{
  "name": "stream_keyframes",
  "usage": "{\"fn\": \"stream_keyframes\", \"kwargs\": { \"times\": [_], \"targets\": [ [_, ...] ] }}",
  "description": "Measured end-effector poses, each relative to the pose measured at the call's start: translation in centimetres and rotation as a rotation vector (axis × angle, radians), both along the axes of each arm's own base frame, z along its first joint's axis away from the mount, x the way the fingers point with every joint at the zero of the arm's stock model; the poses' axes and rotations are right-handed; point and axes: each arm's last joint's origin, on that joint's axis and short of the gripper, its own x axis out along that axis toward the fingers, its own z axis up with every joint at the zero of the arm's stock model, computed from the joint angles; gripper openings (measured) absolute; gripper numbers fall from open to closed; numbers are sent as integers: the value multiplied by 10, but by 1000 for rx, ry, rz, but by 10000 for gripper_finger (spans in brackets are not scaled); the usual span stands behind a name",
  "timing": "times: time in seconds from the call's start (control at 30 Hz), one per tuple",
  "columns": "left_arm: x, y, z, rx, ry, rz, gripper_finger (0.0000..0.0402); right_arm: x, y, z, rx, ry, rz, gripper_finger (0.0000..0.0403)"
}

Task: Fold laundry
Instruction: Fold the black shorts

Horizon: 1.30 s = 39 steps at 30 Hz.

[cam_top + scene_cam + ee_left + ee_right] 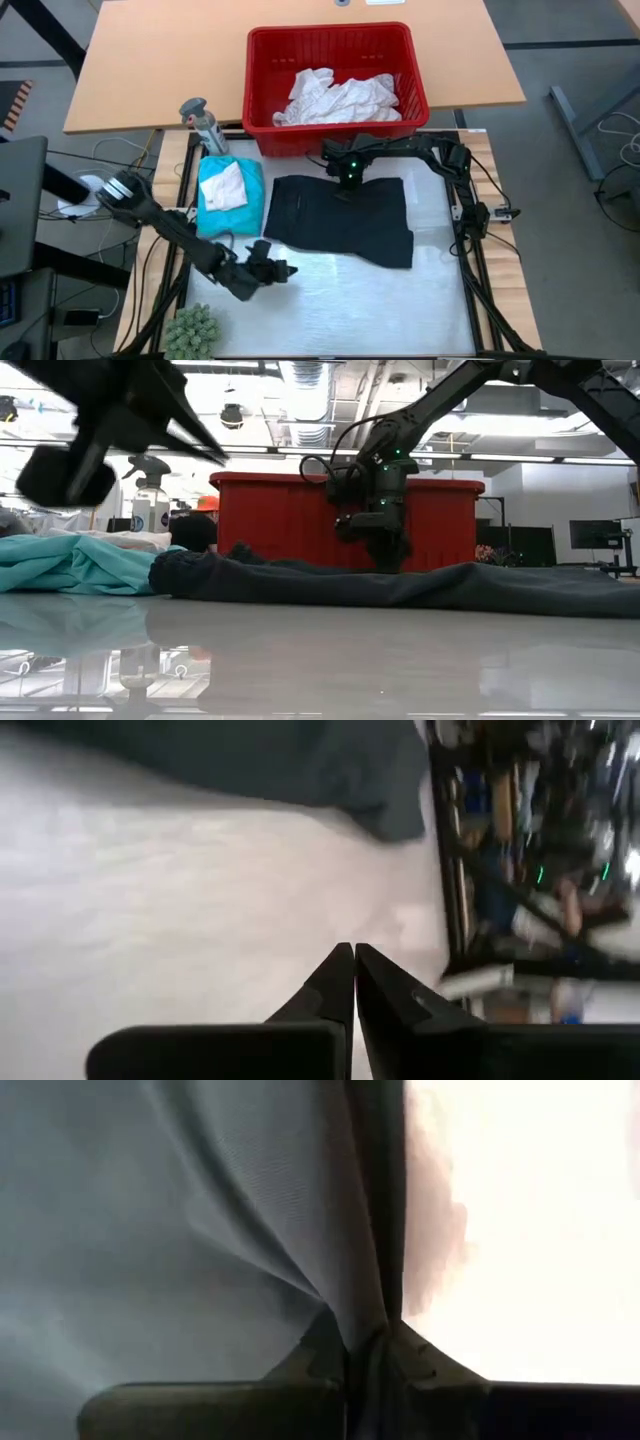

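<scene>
The black garment (340, 222) lies spread flat in the middle of the white table (330, 300). My right gripper (343, 190) stands over its far edge, close to the red basket, and is shut on the cloth (200, 1210). A folded teal garment (247, 208) with a small white cloth (224, 186) on top lies to the left. My left gripper (290, 270) hovers above bare table near the black garment's near left corner, shut on nothing (354, 960). My right gripper pinches the black garment's far edge (372, 1305), about midway along it, between its two fingers. They come from above, pointing down. Creases run in the cloth toward the pinch. The rest of the garment (400, 585) lies on the table. One layer or several, I cannot tell.
The red basket (330, 28) stands just beyond the table's far edge with white garments (340, 97) in it. A spray bottle (205, 125) stands at the far left, a green fuzzy plant (190, 330) at the near left corner. Bare table lies near and right.
</scene>
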Motion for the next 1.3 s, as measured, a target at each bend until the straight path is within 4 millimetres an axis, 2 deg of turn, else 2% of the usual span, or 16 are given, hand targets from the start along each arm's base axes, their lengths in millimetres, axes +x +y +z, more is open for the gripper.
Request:
{"fn": "stream_keyframes", "kwargs": {
  "times": [0.23, 0.37, 0.57, 0.8, 0.9, 1.1, 1.3],
  "targets": [
    [15, -9, -57, -176, -27, 188, 0, 0, 8, 2, 32, 45, -165, 48],
    [21, -10, -64, -210, -215, 378, 0, 6, 25, 2, 59, 55, -227, 50],
    [40, -8, -53, -195, -224, 445, 0, 15, 45, 2, 120, 24, -226, 50],
    [68, -2, -31, -204, -1, 339, 0, 16, 47, 3, 156, 17, -225, 51],
    [68, 2, -17, -158, 69, 334, 0, 18, 42, 3, 213, -14, -273, 51],
    [57, 3, 10, -98, 180, 392, 0, 21, 33, 4, 260, -55, -382, 52],
    [51, -3, 22, -91, 212, 420, 0, 18, 26, 4, 261, -50, -407, 53]
  ]
}}
